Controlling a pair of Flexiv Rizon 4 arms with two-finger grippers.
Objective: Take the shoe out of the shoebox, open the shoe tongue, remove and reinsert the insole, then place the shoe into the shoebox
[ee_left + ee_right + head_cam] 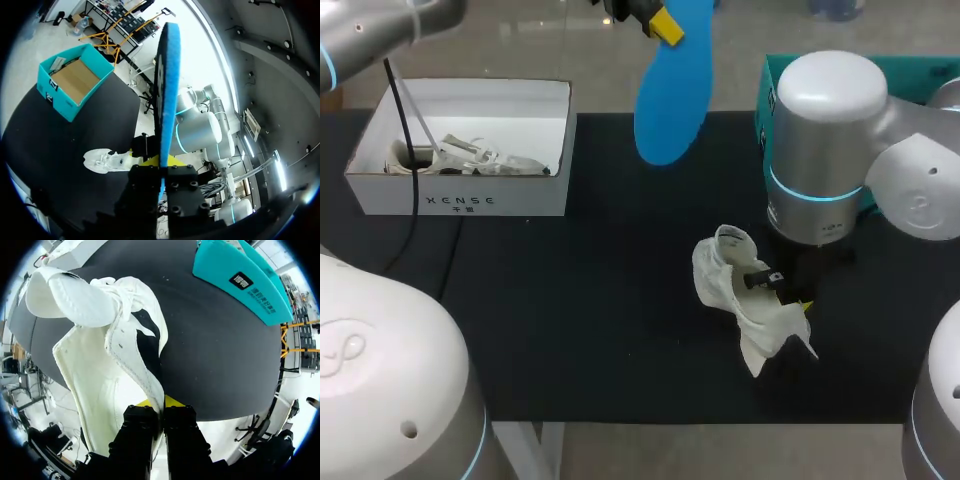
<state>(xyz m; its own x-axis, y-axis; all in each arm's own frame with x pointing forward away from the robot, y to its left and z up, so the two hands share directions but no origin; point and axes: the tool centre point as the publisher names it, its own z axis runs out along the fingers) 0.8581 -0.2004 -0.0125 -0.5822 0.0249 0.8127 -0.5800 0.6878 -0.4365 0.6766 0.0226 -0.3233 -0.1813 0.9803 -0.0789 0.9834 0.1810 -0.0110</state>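
Head view: right arm (825,140) partly hides teal shoebox (918,72) (white box (520,195) opposite).

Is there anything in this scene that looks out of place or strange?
The blue insole is outside the white shoe: the left gripper holds it in the air. The shoe hangs crumpled above the table, its edge pinched by the right gripper.
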